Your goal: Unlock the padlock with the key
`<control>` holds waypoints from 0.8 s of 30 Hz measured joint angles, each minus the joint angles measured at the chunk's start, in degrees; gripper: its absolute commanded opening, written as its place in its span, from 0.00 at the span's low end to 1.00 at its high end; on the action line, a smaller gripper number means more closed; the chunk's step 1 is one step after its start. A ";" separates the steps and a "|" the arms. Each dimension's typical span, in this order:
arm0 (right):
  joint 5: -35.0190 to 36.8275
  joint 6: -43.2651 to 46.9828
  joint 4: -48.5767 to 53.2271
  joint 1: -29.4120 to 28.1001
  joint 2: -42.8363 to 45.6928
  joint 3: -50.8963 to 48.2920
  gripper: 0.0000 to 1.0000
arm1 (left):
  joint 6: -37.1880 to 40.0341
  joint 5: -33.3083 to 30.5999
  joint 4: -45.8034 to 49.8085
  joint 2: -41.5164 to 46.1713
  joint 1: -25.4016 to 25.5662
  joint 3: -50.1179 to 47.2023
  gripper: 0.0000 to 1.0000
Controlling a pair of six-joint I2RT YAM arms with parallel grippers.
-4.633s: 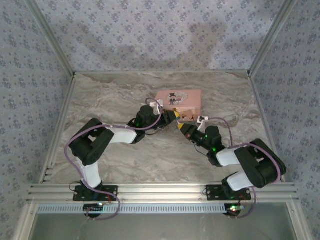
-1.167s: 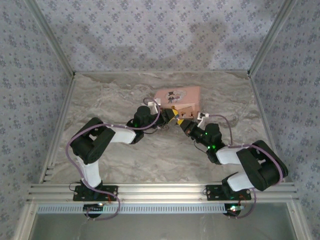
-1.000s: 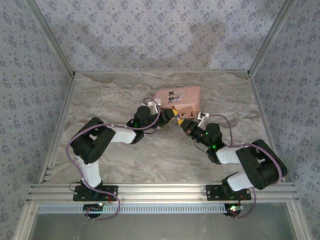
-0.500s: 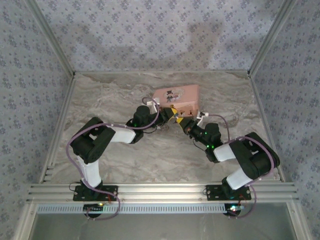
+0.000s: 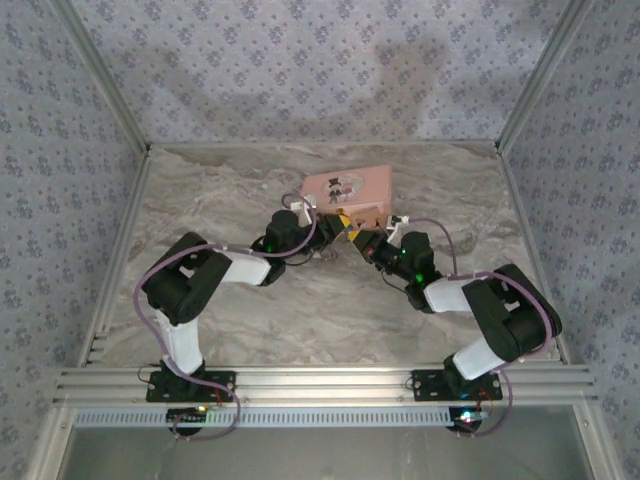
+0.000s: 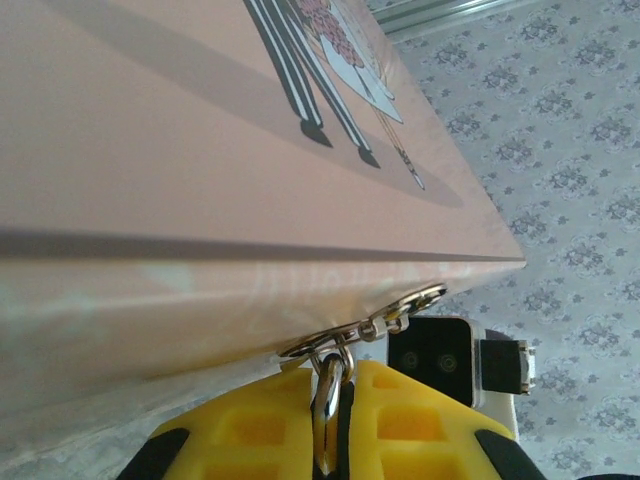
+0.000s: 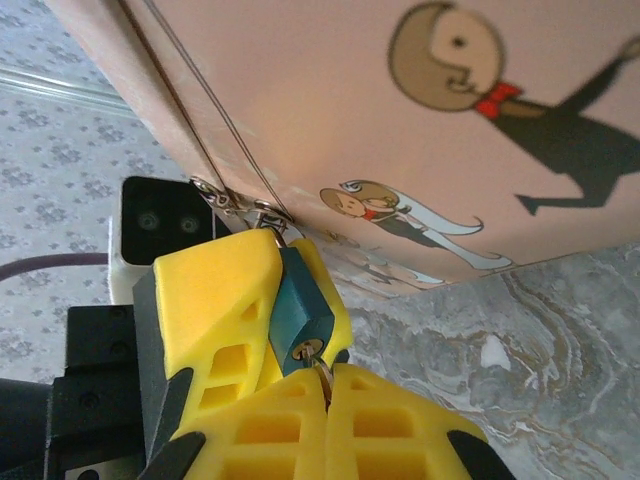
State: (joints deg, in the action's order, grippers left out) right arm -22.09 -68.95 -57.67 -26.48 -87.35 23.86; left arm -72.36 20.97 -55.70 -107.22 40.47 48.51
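Counted: two black-and-white arms, one pink rectangular tin with a cartoon couple [image 5: 352, 184], one small dark-teal metal padlock [image 7: 300, 308] and one thin silvery key [image 7: 319, 367].

The tin was seen lying on a grey marbled tabletop [image 5: 220, 190]. The tabletop was enclosed by blue-grey flower-patterned walls [image 5: 300, 70] and aluminium rails [image 5: 320, 381].

The padlock was found hanging at the tin's latch rings [image 7: 262, 209], clamped between the yellow fingers of the left gripper [image 6: 335, 378]. The fingers of the right gripper [image 7: 328, 378] were pressed together on the key, whose tip was seated in the keyhole.

The key's bow was hidden inside the fingers. The shackle was mostly covered, so locked or released could not be told.
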 measured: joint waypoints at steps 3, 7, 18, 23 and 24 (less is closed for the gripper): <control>-0.70 0.74 2.64 0.35 0.07 1.05 0.00 | 1.11 0.00 1.86 0.00 0.00 0.79 0.00; -1.29 1.97 7.02 0.46 0.83 2.12 0.00 | 2.73 0.26 4.17 0.00 0.00 1.33 0.00; -3.52 2.03 9.18 1.16 0.92 2.89 0.00 | 3.28 0.66 5.46 0.17 0.02 1.33 0.00; -6.51 -2.56 8.13 2.03 -0.33 3.72 0.00 | 5.14 0.13 7.63 1.51 0.02 1.33 0.00; -7.28 -3.74 7.39 2.21 -0.98 3.78 0.00 | 5.68 -0.20 8.24 1.81 0.02 1.33 0.00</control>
State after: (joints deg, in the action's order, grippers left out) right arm -29.36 -72.69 -50.28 -24.27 -88.33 27.64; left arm -66.67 20.78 -47.46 -105.41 40.49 49.84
